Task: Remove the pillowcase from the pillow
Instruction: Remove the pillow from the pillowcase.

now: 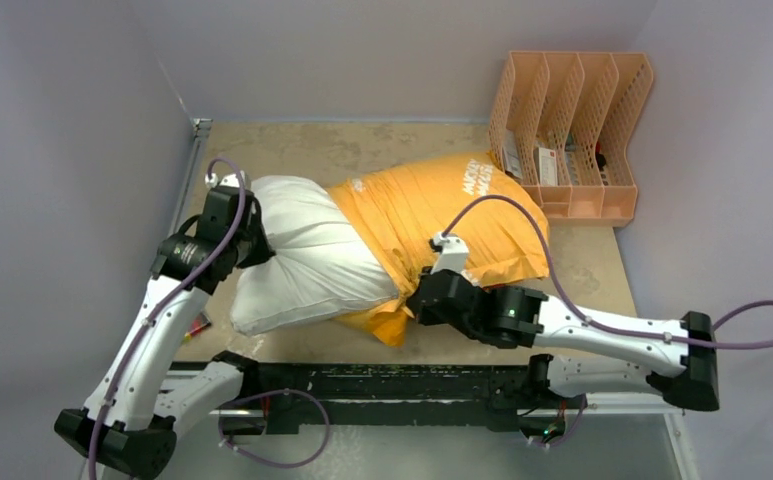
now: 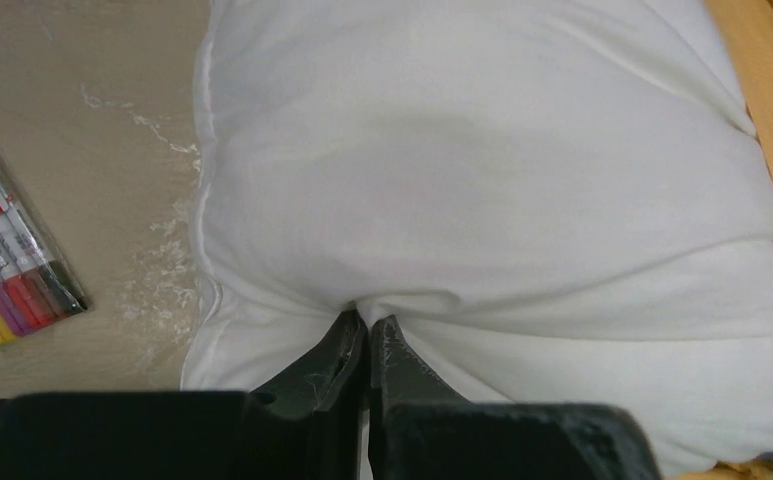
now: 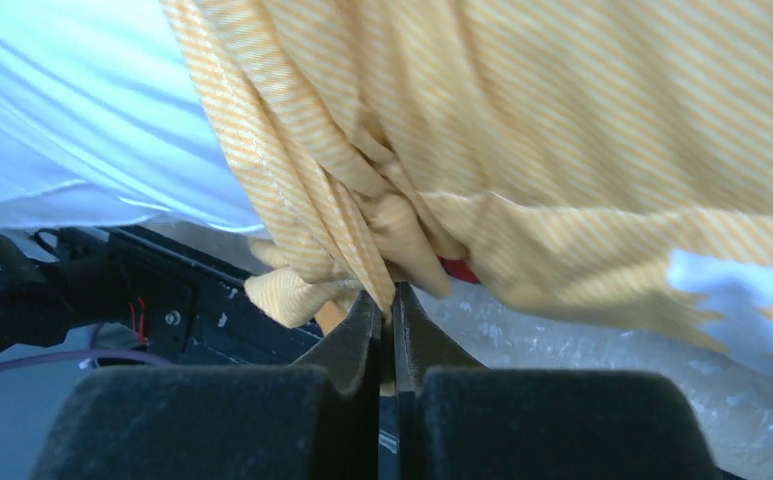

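Pillowcase point(image 1: 442, 215) hiding half the pillow point(image 1: 302, 250), left tool point(image 2: 367, 325) pinching pillow, right tool point(image 3: 390, 300) pinching pillowcase edge.

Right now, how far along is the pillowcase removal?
Done: about half the pillow lies bare, out of the pillowcase. In hand: the left gripper is shut on the pillow's bare end, and the right gripper is shut on the pillowcase's bunched open edge. Left: the pillow's other half is inside the orange cover and has to come out.

Beige table point(image 1: 292, 150) carries pillow point(image 1: 307, 250), pillowcase point(image 1: 432, 210), peach organiser point(image 1: 587, 205), marker pack point(image 2: 7, 265).
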Tool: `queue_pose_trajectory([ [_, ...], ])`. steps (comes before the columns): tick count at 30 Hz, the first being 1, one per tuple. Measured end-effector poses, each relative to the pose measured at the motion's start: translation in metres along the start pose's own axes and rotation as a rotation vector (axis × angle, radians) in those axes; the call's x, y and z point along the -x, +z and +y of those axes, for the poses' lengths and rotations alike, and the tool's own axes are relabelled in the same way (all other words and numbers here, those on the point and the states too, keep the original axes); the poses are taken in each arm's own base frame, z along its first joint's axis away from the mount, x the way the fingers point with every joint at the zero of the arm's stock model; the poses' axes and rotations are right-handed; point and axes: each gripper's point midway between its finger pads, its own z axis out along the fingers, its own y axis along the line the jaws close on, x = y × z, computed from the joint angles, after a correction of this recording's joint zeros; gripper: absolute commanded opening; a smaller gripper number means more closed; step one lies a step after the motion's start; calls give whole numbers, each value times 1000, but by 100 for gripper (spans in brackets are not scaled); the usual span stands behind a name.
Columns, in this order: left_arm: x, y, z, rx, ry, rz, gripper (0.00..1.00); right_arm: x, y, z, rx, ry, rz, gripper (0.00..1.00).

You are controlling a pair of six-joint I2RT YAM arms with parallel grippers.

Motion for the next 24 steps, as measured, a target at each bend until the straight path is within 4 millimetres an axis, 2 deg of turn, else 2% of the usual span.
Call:
queue_pose_trajectory([
  [2,6,6,1,11,-2,4,0,-6,-5,-11,21,49,-4,0],
  [3,7,10,2,15,-6,16,0,-7,-8,-13,39,63,-7,4],
  [6,9,17,3,8,-14,37,0,-5,-17,-4,119,64,-7,20],
  [9,17,19,8,22,-1,16,0,-9,-25,1,148,-38,47,25],
  [10,19,20,11,29,-2,5,0,-8,-27,3,142,-67,63,33],
  [12,24,20,14,39,-1,-14,0,7,-32,17,129,-121,69,40],
  [14,24,18,16,35,0,-28,0,33,-38,39,154,-146,28,56],
  [15,22,16,17,32,-2,-33,0,46,-42,47,163,-148,-3,65],
  [16,19,14,18,26,-6,-41,0,56,-46,49,160,-146,-32,71],
  [18,12,10,20,11,-20,-53,0,77,-51,45,125,-140,-109,76],
  [20,7,6,20,-2,-34,-58,0,89,-51,32,60,-133,-156,78],
  [24,5,5,20,-7,-51,-57,0,99,-31,-1,-90,-117,-162,82],
])
